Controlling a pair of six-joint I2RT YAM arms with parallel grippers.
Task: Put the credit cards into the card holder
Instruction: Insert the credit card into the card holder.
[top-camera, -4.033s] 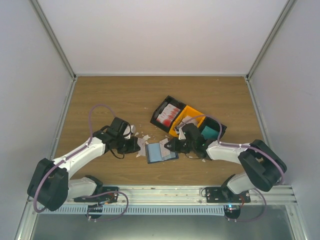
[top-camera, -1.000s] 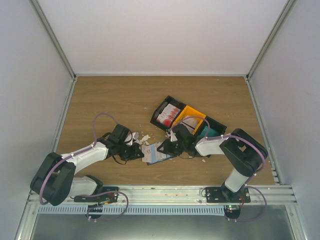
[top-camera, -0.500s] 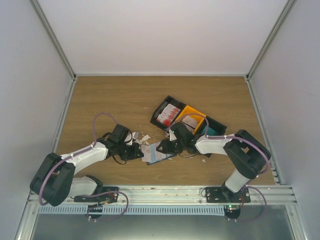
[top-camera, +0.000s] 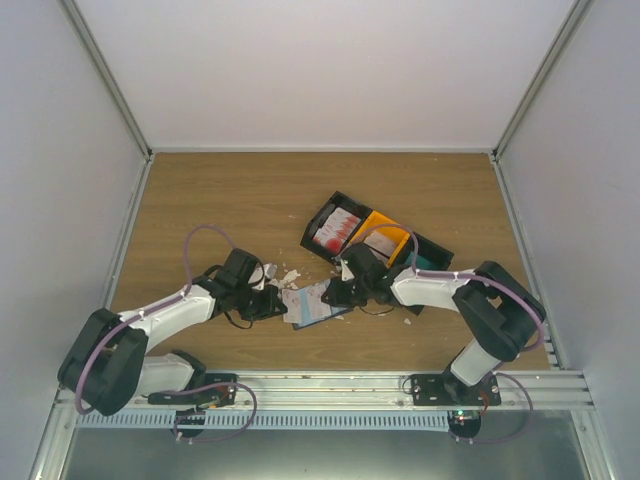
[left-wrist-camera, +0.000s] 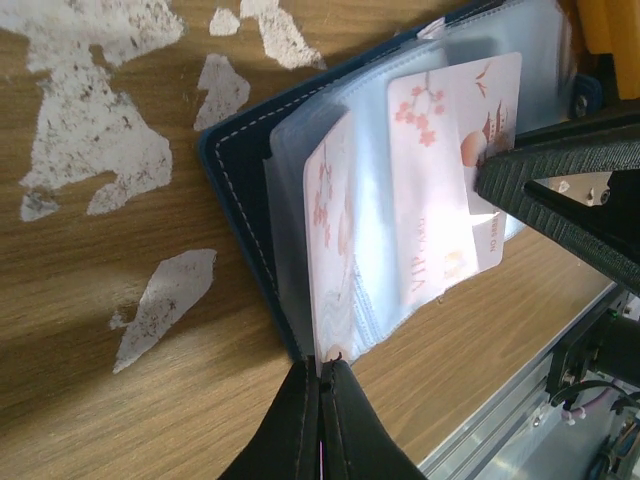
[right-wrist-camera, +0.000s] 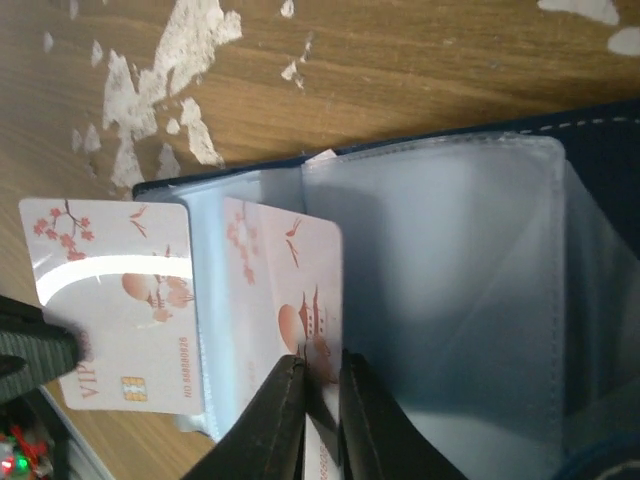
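Navy card holder (left-wrist-camera: 240, 200), right pincer (right-wrist-camera: 312, 368) closing on a card (right-wrist-camera: 285, 285) edge

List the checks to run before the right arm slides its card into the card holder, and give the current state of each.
1. Card holder open: ok. It is open on the table, clear sleeves exposed.
2. Right gripper hold: not yet. It is closing on the near edge of the right arm's card.
3. Left gripper hold: ok. It is shut on the edge of the left arm's card.
4. Right arm's card started in a pocket: cannot tell. It overlaps the sleeves, but the pocket mouth isn't distinguishable.
5. Left arm's card seated: cannot tell. It sticks out past the holder's edge.
6. Grippers apart: ok. They are close but not touching.
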